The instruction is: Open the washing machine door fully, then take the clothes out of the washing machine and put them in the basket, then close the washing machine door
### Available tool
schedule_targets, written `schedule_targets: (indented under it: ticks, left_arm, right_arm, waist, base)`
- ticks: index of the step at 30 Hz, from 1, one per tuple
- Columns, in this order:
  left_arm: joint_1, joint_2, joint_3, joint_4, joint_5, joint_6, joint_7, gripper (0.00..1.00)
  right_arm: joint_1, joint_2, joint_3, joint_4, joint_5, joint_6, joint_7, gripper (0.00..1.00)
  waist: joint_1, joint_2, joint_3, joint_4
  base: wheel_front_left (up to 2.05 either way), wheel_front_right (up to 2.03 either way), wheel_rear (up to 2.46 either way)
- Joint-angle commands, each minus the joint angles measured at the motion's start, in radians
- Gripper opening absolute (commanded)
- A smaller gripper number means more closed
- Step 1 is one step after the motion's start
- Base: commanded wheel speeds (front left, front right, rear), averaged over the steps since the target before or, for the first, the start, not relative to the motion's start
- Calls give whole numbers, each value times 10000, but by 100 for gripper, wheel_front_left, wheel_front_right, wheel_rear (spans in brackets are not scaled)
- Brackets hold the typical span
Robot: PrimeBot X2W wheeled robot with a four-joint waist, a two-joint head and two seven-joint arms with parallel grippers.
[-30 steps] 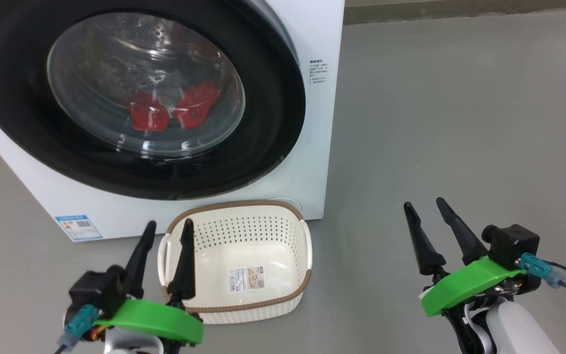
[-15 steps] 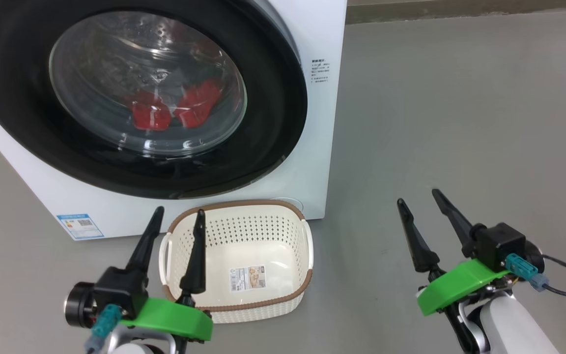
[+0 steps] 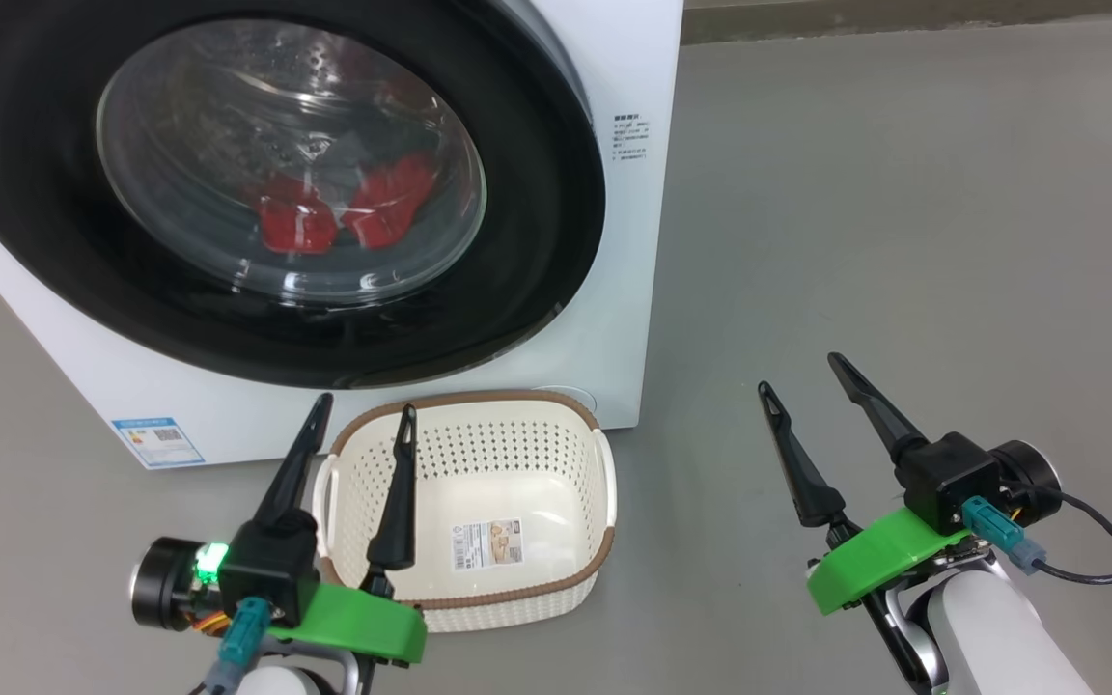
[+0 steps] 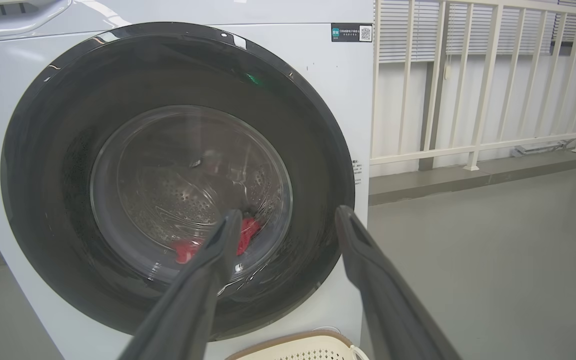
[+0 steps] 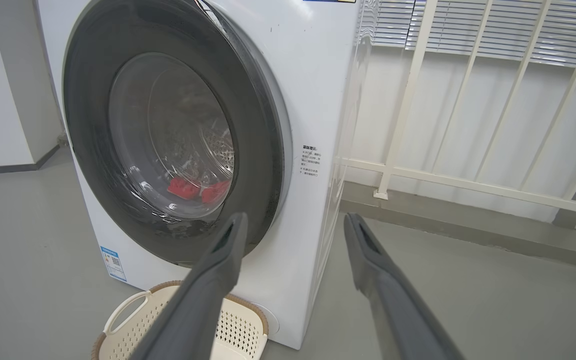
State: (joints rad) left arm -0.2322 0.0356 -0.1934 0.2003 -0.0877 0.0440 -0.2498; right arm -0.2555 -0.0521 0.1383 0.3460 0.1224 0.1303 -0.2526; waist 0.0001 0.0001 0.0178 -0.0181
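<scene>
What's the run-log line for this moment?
washing machine door: not swung open | clothes: inside, behind glass | basket: on floor, no clothes | left gripper: jaws open, free | right gripper: jaws open, free

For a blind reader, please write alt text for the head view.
A white washer shows red clothes through its round black door. A cream basket stands on the grey floor before it. Below, the left gripper and right gripper are both open.

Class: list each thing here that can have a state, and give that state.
washing machine door: not swung open.
clothes: inside the washing machine, behind the door's glass.
basket: upright on the floor, no clothes in it.
left gripper: open, empty.
right gripper: open, empty.
</scene>
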Motion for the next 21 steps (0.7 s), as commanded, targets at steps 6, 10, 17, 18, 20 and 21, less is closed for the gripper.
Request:
schedule_targets:
  ticks: [6,10,17,18,20,21]
  left_arm:
    - [-442,147,252,-126,-12,107,-120,100]
    - [-471,147,242,-89,-47,96,-120,100]
    - [-540,147,154,-184,-122,84,-120,100]
    - [-555,147,149,-224,-177,97,-120,100]
    - [-587,147,138,-312,-279,119,-120,100]
    - [-614,147,134,-370,-321,126,-120,100]
  right_arm:
    - [-369,9,128,-326,-49,4,-91,100]
    - [-374,12,43,-342,-103,4,-91,100]
    - [-641,14,53,-216,160,4,-91,0]
    - [-719,15,22,-206,284,4,-91,0]
    - [-934,15,-68,-276,468,4,-91,0]
    - [-1044,-2,-101,-283,542,4,-91,0]
  waist:
    - [0,-1,85,46]
    - [0,-1,158,77]
    - [0,-1,423,199]
    - [0,-1,495,236]
    - [0,-1,690,316]
    - [0,-1,794,356]
  base:
    - [0,0,0]
    - [0,0,0]
    - [0,0,0]
    - [0,0,0]
    - [0,0,0]
    - [0,0,0]
